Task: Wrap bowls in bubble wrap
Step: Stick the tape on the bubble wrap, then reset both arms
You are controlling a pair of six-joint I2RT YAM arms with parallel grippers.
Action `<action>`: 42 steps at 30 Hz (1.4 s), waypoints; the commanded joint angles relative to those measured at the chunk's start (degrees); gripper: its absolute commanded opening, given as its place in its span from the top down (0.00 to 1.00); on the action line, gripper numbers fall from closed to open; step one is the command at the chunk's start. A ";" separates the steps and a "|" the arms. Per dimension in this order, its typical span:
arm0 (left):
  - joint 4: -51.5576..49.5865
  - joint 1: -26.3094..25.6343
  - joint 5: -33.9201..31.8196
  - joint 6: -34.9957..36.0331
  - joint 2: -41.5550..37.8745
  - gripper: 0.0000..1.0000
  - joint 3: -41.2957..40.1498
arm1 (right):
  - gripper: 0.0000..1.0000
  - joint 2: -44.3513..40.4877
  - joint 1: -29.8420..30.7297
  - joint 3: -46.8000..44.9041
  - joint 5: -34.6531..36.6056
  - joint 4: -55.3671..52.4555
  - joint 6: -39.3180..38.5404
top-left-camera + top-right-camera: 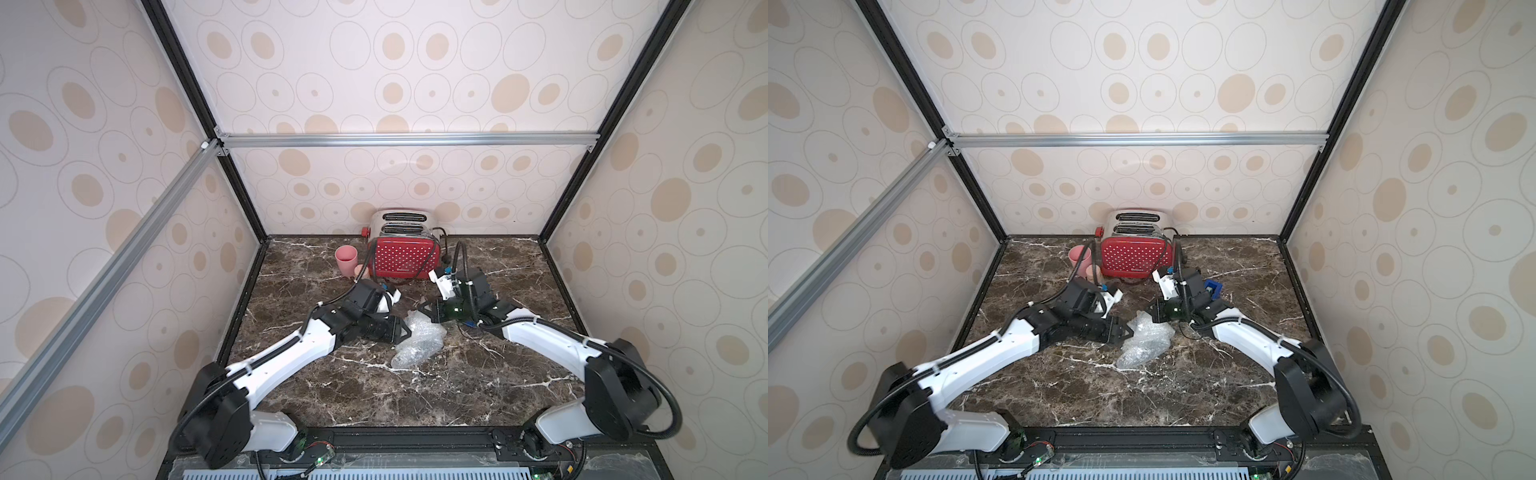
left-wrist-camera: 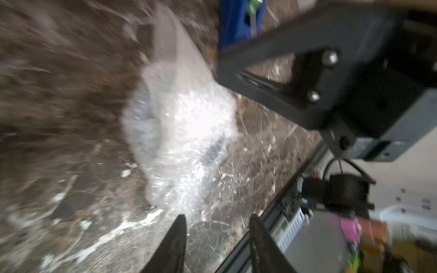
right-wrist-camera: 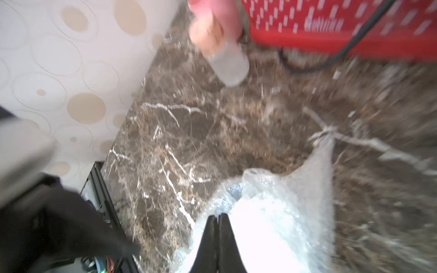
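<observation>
Item: bubble wrap (image 1: 417, 343), clear film of small air cells, crumpled into a lumpy, longish bundle, glossy with white glare; it lies near the middle of the tabletop (image 1: 374, 395), between the two grippers
Contents: bowl (image 2: 141, 111), which we place inside the bundle; only bluish-grey patches show through the film in the left wrist view, and we take them for its painted pattern; rim and outline are hidden
Left gripper (image 2: 217, 217): black tapered fingers standing apart with nothing between them, tips just beside the bundle's edge on that arm's side
Right gripper (image 3: 218, 216): fingers pressed together over the bundle's far end; we cannot tell whether a fold of film is pinched there
Why so placed: we judge the arms flank the bundle so that one can steady the film while the other tucks or lets go of a flap
Loose end: one pointed corner of film stands up from the bundle in the right wrist view; we judge the wrap soft, springy and apt to unfold
Surface: dark brown marble pattern with white veins, hard and polished; we expect the bundle to slide easily on it
Bystanders: red toaster (image 1: 405, 259) with white dots and a chrome top, against the back wall; smooth pink cup (image 1: 346, 259) beside it; small clear bottle (image 3: 229, 66) with a cork stopper near the cup; all well apart from the bundle and none part of the task
</observation>
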 commanded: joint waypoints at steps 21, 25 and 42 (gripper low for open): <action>59.75 27.47 -50.18 34.45 -11.69 0.01 -41.92 | 0.27 -30.00 -16.96 -36.99 57.69 25.32 -17.88; 69.91 31.47 -43.31 36.55 0.82 0.01 -39.10 | 0.27 -18.59 -19.51 -37.36 56.67 34.27 -18.91; 72.92 39.32 -29.55 33.38 17.32 0.01 -31.23 | 0.07 7.54 -27.15 -31.03 39.94 51.38 -19.27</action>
